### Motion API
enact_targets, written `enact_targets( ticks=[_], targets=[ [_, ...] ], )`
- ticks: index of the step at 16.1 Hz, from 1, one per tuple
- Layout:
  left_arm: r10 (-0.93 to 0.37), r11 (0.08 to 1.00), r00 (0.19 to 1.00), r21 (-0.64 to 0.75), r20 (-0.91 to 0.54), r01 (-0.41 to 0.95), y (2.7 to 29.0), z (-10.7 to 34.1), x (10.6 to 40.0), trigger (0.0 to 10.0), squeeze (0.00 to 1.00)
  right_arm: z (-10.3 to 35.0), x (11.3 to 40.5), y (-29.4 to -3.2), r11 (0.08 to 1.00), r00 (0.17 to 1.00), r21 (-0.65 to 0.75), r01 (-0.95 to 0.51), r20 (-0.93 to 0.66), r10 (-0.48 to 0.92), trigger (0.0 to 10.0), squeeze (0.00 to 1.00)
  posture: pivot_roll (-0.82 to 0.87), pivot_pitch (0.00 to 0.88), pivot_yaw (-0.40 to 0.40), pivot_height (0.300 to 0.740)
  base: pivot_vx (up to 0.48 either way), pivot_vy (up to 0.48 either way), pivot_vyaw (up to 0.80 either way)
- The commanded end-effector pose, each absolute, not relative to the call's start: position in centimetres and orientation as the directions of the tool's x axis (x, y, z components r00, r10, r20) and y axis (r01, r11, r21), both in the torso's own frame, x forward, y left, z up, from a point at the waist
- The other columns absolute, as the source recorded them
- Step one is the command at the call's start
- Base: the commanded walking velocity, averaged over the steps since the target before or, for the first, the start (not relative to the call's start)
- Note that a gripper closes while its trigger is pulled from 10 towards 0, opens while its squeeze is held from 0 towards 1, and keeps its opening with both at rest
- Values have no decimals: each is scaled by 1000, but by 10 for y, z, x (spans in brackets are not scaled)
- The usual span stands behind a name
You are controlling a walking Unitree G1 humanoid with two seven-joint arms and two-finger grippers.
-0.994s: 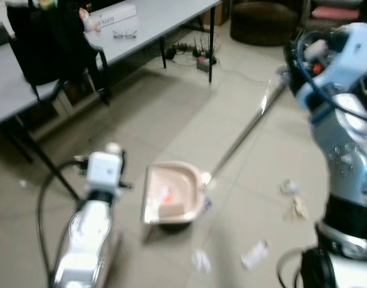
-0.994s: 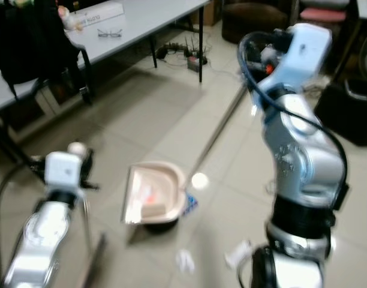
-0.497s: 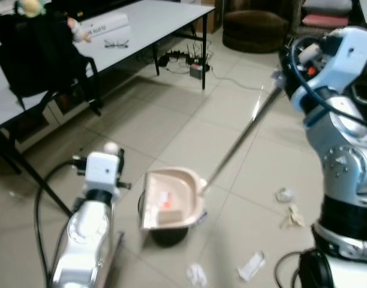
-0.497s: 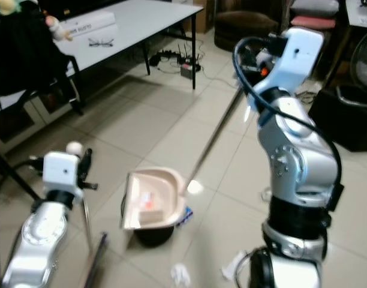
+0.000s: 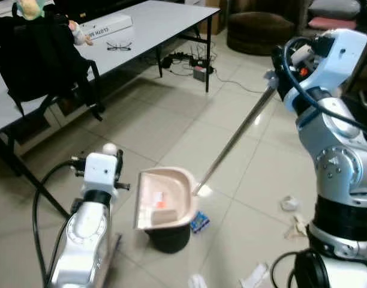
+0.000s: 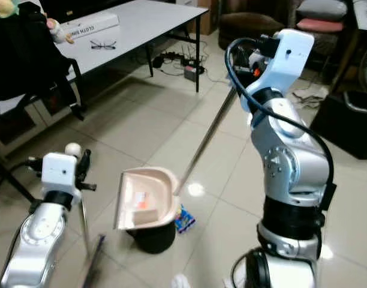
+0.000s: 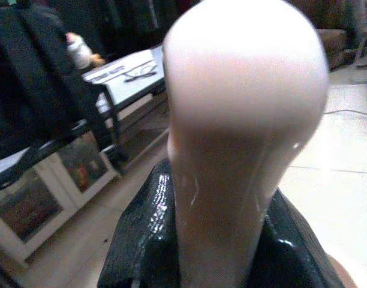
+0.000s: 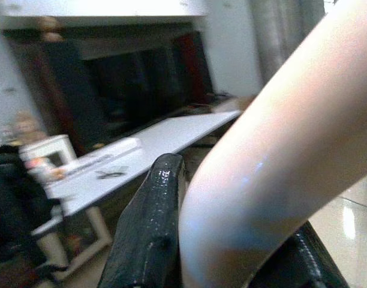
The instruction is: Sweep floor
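Note:
A pale pink dustpan (image 5: 167, 197) hangs tilted over a small black bin (image 5: 170, 237), with an orange scrap and a tan scrap lying in it. Its long metal handle (image 5: 234, 138) rises to my right gripper (image 5: 277, 77), which is shut on the top end; the right wrist view has the pale grip between black fingers (image 8: 149, 231). My left gripper (image 5: 109, 163) is shut on the broom handle (image 7: 243, 138) just below its rounded pink knob (image 5: 110, 148). The broom's thin stick (image 6: 84, 223) runs down beside my left arm.
A blue wrapper (image 5: 199, 222) lies by the bin. Paper scraps (image 5: 289, 204) dot the tiles at the right and near my feet (image 5: 253, 276). A grey table (image 5: 159, 18) with glasses, a black bag on its edge (image 5: 42, 57) and cables (image 5: 192, 60) stand at the left and back.
The whole view has shifted as I moved. The dustpan has swung slightly left and tipped steeper over the black bin. Both grips are unchanged.

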State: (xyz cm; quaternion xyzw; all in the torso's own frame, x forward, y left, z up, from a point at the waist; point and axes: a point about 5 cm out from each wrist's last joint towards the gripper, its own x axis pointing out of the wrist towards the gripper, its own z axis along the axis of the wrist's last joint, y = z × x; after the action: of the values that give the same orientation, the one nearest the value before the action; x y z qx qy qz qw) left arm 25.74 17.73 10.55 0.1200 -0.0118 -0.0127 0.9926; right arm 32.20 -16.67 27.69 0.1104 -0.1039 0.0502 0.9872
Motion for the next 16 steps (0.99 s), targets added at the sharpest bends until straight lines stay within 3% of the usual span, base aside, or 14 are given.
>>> enact_targets(
  ticks=[1,10,13,16],
  targets=[
    [-25,967,998,254,57,10,181,115,258,10000,0,289,320,-166,972,958,198,-124,281,65,10000,0,-56,0,56,740,341,0,0],
    [-50,970,999,241,16,44,177,108,255,10000,0,274,335,-136,973,949,152,-175,290,125,10000,0,-41,0,46,740,36,0,0],
    [-48,969,999,243,15,43,177,107,256,10000,0,268,339,-114,964,926,121,-237,328,186,10000,0,-41,0,48,740,0,0,0],
    [-56,969,998,241,18,50,174,107,257,10000,0,262,338,-90,951,884,5,-308,370,285,10000,0,-38,0,46,740,0,0,0]
  ],
)
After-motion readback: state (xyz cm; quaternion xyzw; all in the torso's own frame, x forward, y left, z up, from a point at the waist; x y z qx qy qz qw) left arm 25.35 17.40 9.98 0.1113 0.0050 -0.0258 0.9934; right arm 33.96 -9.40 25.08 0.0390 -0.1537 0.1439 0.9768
